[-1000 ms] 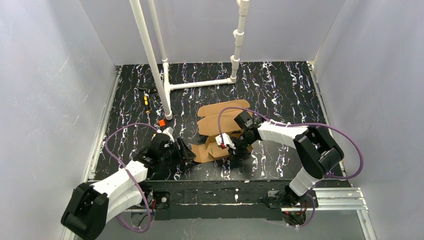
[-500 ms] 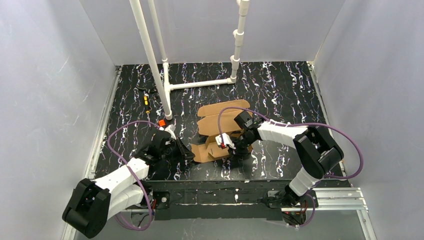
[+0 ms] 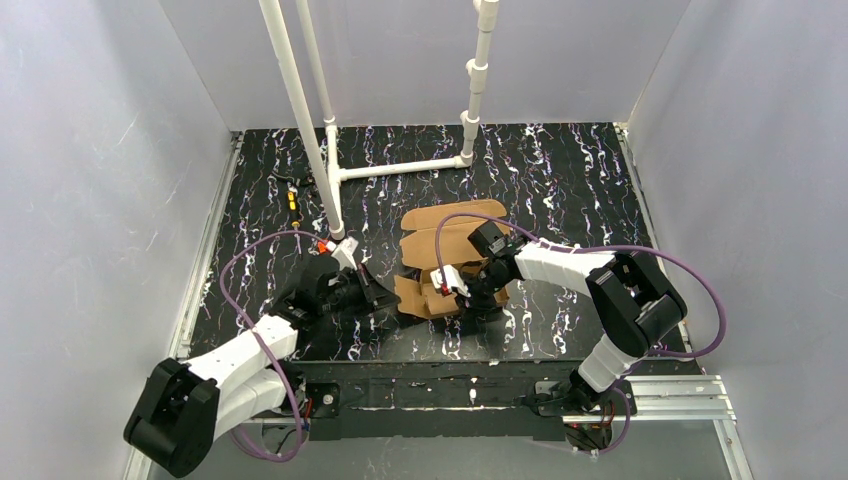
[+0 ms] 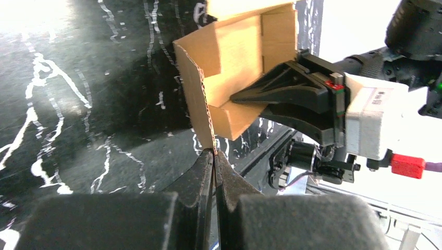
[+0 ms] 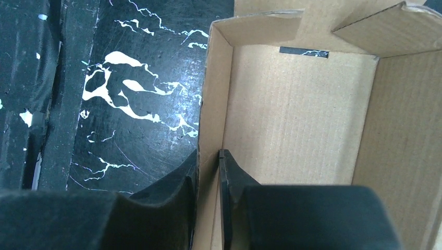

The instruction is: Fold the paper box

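The box (image 3: 445, 235) sits mid-counter (image 3: 570, 180), half raised, with its near walls up and its lid panels lying flatter behind. My left gripper (image 4: 213, 155) is pinched almost closed on the lower corner of a standing side flap. My right gripper (image 5: 208, 159) straddles a side wall, one finger inside the tray and one outside, clamped narrow on the board. I judge it light, thin corrugated card: stiff across each panel, hinging easily at the scores, likely to spring back if released and to crease if squeezed mid-panel. It will probably slide on the counter, so one hold must anchor it. The best holds are panel edges close to a fold line.
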